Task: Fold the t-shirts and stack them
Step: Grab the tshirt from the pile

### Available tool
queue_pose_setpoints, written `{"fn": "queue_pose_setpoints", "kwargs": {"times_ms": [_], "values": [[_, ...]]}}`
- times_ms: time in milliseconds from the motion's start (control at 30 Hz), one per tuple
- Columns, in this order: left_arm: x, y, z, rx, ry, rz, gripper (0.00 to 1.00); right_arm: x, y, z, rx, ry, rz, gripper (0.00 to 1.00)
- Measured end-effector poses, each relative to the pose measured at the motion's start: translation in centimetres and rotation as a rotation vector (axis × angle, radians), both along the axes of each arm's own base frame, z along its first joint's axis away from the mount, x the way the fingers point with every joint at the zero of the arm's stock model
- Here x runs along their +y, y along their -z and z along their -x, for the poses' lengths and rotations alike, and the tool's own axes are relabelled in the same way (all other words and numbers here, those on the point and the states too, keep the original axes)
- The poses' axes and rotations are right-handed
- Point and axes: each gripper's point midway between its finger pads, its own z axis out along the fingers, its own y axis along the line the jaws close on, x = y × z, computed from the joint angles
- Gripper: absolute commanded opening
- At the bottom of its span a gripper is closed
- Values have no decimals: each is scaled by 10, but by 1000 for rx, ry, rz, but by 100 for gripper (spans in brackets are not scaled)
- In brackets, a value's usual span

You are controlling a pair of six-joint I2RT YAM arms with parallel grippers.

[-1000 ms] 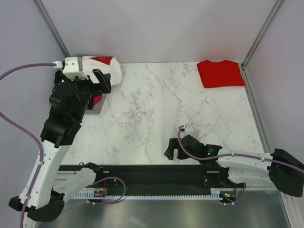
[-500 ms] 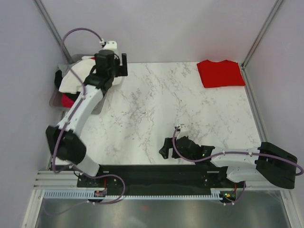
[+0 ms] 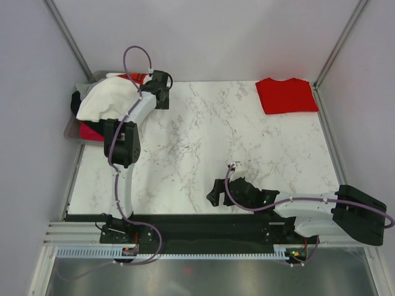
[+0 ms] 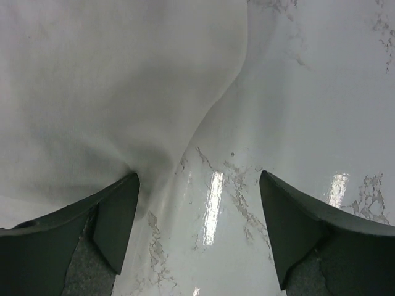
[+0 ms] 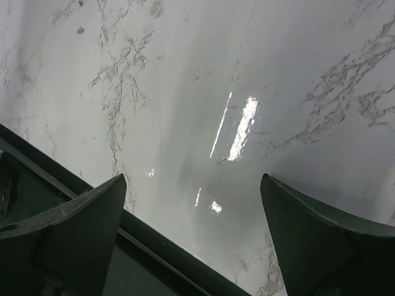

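Observation:
The cream-white t-shirt (image 3: 106, 98) lies heaped at the back left, with a bit of its red print (image 3: 137, 78) showing at the top. In the left wrist view the cream-white t-shirt (image 4: 92, 92) fills the upper left. My left gripper (image 3: 162, 90) is open at the shirt's right edge, low over the marble. In its own view the left gripper (image 4: 197, 179) holds nothing, and its left finger (image 4: 117, 216) touches the cloth's edge. The folded red t-shirt (image 3: 287, 94) lies at the back right. My right gripper (image 3: 216, 192) is open and empty near the front edge, as its own view (image 5: 192, 179) shows.
A grey tray (image 3: 71, 128) under the cream heap holds more red cloth (image 3: 90, 131). Grey walls and metal posts close the back and sides. A black rail (image 3: 203, 223) runs along the front edge and also shows in the right wrist view (image 5: 37, 185).
My left arm has swung from the left side and stretched out to the back, bringing its gripper down at the cream shirt's right edge. My right gripper has shifted slightly left.

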Motion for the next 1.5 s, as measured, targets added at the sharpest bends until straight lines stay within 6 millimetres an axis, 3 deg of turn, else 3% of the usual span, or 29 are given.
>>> {"fn": "queue_pose_setpoints", "kwargs": {"times_ms": [133,200,300,333,433,600,667,833,967,1100,1300,1400,1500], "values": [[3,-9,-2,-18,-17,-24,67,0,0,0,0,1,0,98],[5,-15,-5,-33,-26,-34,64,1,0,-1,-1,3,-2,98],[10,-29,-11,-66,-45,-57,69,1,1,-2,-3,3,-3,98],[12,-33,-13,-77,-49,-68,78,2,0,-2,-4,4,-4,98],[16,-40,-15,-90,-59,-98,89,2,1,-2,-4,5,-5,98],[26,-31,-14,-70,-78,-163,87,3,1,-3,-6,5,-9,98],[30,-21,-14,-49,-86,-191,83,4,0,-3,-7,5,-10,98],[41,0,-13,-4,-101,-242,58,4,0,-4,-7,6,-11,98],[47,-9,-17,-23,-117,-243,49,4,0,-5,-7,9,-12,98],[49,-17,-22,-43,-122,-233,31,5,0,-6,-8,10,-15,98],[44,-23,-21,-48,-106,-223,11,6,0,-6,-9,10,-19,98],[42,-28,-21,-53,-96,-205,11,6,0,-6,-9,10,-19,98],[43,-45,-20,-81,-101,-198,11,6,0,-7,-9,11,-19,98]]}}
